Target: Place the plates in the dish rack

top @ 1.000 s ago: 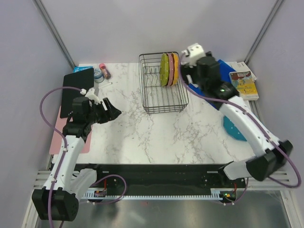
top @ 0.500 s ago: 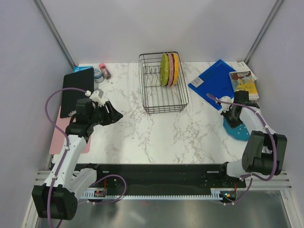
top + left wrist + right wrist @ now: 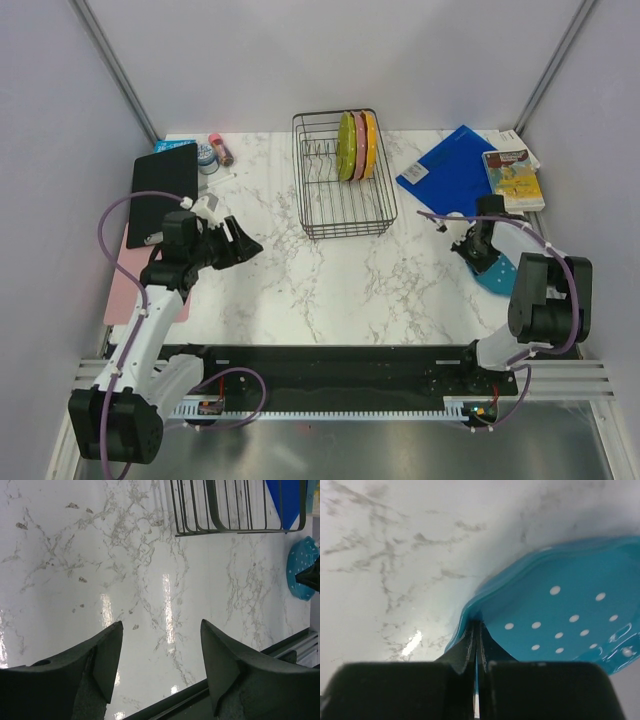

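At the far left a black tablet (image 3: 163, 190) lay on the worktop (image 3: 330, 280), with a pink sheet (image 3: 118, 292) just in front of it, hanging over the worktop's left edge. The left pincer (image 3: 245, 243) hung above bare marble near the tablet, pointing right, released and gripping nothing; in the left wrist view its fingers (image 3: 107, 652) stood well apart over the worktop, with the rack's (image 3: 235, 510) near edge at the top of that view. The rack (image 3: 343, 185) sat near the back, about mid-worktop. Three plates stood upright on edge in its back right part, side by side: green (image 3: 346, 146) on the left, pink (image 3: 359, 146) in the middle, orange (image 3: 370, 143) on the right. Right of the rack lay a blue folder (image 3: 450, 170), and a book (image 3: 512, 178) overlapped the folder's right corner. In front of the folder, at the worktop's right edge, was the teal plate (image 3: 497, 270), outside the rack and well apart from it. The right pincer (image 3: 474, 252) was low at the plate's left side; the right wrist view showed it shut just inside the teal plate's (image 3: 560, 630) scalloped rim, the fingers (image 3: 465, 647) pressed close with nothing between them. Whether the plate touched the worktop could not be told.
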Motion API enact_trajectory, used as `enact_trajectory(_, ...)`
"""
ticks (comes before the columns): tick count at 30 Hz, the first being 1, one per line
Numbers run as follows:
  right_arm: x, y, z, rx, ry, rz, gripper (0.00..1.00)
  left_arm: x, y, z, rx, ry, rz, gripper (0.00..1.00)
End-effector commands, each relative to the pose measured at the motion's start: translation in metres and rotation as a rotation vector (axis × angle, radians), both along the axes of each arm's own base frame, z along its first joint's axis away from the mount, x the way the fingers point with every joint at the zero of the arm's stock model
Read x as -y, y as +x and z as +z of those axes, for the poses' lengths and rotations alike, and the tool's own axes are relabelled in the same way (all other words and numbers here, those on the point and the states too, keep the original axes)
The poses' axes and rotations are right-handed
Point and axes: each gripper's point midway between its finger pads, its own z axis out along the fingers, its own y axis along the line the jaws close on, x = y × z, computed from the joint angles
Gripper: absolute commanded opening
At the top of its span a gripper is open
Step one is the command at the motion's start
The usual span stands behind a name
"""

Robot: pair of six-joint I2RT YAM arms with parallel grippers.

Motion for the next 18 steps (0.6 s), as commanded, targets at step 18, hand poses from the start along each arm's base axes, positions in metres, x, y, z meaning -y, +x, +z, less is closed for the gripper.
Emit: enact_trajectory(18, -0.395, -0.063, 0.013, -0.106, 0.385, 0.823, 0.04, -0.011, -0.003, -0.002, -0.103, -0.067, 0.094, 0.74)
